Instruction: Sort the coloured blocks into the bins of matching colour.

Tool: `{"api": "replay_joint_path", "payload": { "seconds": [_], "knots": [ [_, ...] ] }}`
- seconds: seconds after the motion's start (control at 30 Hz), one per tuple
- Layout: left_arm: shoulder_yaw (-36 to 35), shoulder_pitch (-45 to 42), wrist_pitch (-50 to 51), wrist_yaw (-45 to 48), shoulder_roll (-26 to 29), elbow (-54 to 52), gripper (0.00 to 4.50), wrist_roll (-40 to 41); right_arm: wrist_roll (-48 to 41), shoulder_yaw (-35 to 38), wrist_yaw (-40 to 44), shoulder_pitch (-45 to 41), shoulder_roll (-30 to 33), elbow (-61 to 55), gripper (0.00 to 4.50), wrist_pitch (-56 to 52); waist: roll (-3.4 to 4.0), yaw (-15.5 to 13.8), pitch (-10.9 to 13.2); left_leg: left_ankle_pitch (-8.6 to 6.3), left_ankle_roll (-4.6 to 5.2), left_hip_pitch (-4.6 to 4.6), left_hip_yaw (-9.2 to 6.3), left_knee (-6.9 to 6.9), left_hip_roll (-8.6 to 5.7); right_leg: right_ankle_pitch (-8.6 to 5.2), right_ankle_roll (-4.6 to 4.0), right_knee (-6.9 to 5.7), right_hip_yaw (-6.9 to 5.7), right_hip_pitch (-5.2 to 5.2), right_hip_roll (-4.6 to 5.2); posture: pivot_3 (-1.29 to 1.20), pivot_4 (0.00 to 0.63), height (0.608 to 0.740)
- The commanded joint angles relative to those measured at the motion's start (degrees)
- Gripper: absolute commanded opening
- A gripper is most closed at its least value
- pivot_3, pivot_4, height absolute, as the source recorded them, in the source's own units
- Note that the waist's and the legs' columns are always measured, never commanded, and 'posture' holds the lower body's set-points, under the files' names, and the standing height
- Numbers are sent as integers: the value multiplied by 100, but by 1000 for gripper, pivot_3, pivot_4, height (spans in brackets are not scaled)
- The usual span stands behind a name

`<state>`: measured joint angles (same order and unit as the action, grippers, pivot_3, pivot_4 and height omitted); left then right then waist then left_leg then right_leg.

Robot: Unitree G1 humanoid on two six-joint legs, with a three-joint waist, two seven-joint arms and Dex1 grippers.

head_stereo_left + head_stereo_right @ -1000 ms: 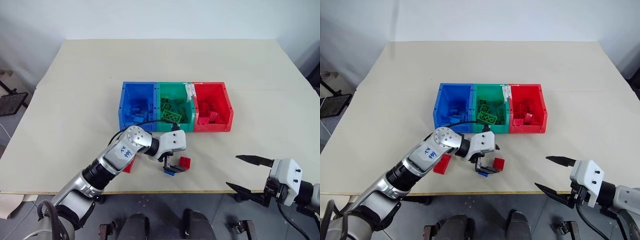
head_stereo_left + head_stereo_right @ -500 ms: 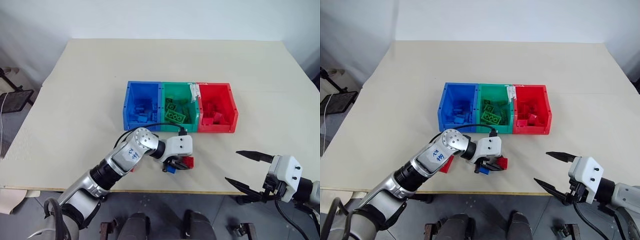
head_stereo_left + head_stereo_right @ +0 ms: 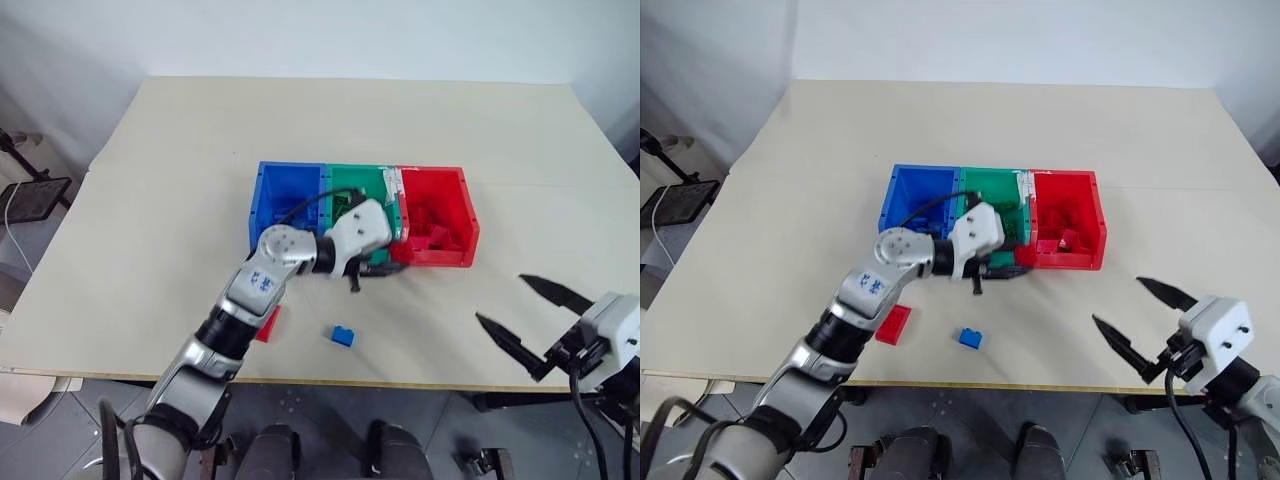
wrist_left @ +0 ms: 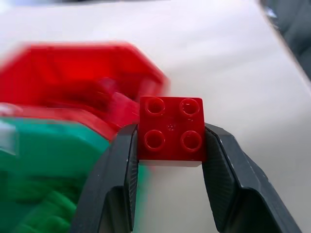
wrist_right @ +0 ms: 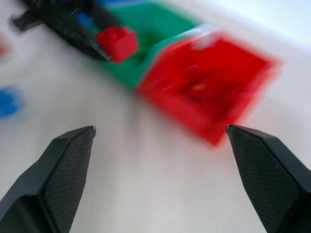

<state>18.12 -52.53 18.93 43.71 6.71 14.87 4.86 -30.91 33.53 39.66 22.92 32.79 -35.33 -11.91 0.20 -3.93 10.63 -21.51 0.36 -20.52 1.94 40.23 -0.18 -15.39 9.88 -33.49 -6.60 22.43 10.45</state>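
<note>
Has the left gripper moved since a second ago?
Yes. The left gripper, shut on a red block, has gone from beside the blue block on the table up to the red bin.

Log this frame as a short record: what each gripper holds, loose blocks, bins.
left gripper: shut on a red block, lifted in front of the bins, near the red bin
right gripper: open, nothing between its fingers, at the table's near edge
loose on table: blue block, flat red block
bins: blue bin, green bin, red, joined in a row
</note>
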Motion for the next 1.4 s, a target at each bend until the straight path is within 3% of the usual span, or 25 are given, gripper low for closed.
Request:
{"api": "replay_joint_path", "payload": {
  "seconds": [0.03,0.23,0.27,0.43,0.53,0.6,0.8,0.87,0.97,1.1,1.23,1.4],
  "knots": [
    [-328,-1171,-1168,-364,-586,2092,1469,-102,-3,337,-467,44,-165,-320,4500,-13,-3,-51,0,0,3,-3,0,2,-3,1,1,1,0,0,1,0,150,740],
    [-484,-2344,-2274,-743,-1030,4567,1469,-515,-8,313,-476,200,-135,-502,4500,-13,-1,-18,-2,-8,21,-1,18,-22,-5,3,7,17,-1,7,2,0,150,740],
    [-545,-2437,-2373,-786,-1054,4750,2183,-526,-6,310,-477,226,-134,-534,4500,-13,-1,1,-2,-9,22,-2,21,-24,-5,3,7,17,-1,11,2,0,150,740],
    [-653,-2480,-2616,-529,-921,4950,3641,-604,-48,279,-429,273,-94,-612,4500,0,-2,72,-1,-9,22,-5,23,-24,-3,4,7,17,-1,15,2,0,150,740],
    [-945,-2058,-2922,65,-691,4252,4462,-214,-11,58,-263,3,119,-511,4500,10,0,100,-2,-9,23,-3,23,-21,-3,4,7,17,0,14,3,0,150,740],
    [-1022,-1664,-2911,488,-505,3573,4462,-10,-29,-60,-130,-166,267,-438,4500,12,1,121,-3,-9,22,-2,22,-21,0,4,7,10,0,16,3,0,150,740],
    [-1245,403,-2094,1543,819,385,4462,781,-32,-817,703,-1116,1056,97,4500,-25,5,305,-5,-9,20,14,21,-23,9,4,6,-8,-1,15,1,0,150,740],
    [-1476,1371,-1760,2309,1596,-781,4462,1452,79,-1164,1061,-1568,1355,387,4500,44,5,332,-4,-9,19,17,17,-23,10,4,7,-16,-3,14,1,0,150,740],
    [-1945,2678,-1793,2474,2602,-1655,4462,1498,65,-1553,1579,-2150,1660,744,4500,95,5,403,-4,-15,9,23,14,-21,15,4,7,-24,-3,14,2,0,150,740],
    [-2941,4050,-1462,2191,3347,-2374,4462,1798,49,-2042,2137,-2740,1798,1093,4500,121,0,315,-1,-18,6,20,1,-13,16,4,7,-17,-9,4,2,0,150,740],
    [-3821,4773,-1499,2089,3864,-2369,4462,1842,84,-2421,2567,-3144,1756,1424,4500,230,-9,227,1,-19,4,16,-3,-1,14,4,7,-10,-8,-4,3,0,150,740],
    [-4150,5280,-1771,2279,4109,-2035,4462,1795,189,-2704,2905,-3361,1707,1677,4500,377,-6,265,0,-22,0,21,6,-11,15,3,7,-10,-8,1,2,0,150,740]
  ]
}}
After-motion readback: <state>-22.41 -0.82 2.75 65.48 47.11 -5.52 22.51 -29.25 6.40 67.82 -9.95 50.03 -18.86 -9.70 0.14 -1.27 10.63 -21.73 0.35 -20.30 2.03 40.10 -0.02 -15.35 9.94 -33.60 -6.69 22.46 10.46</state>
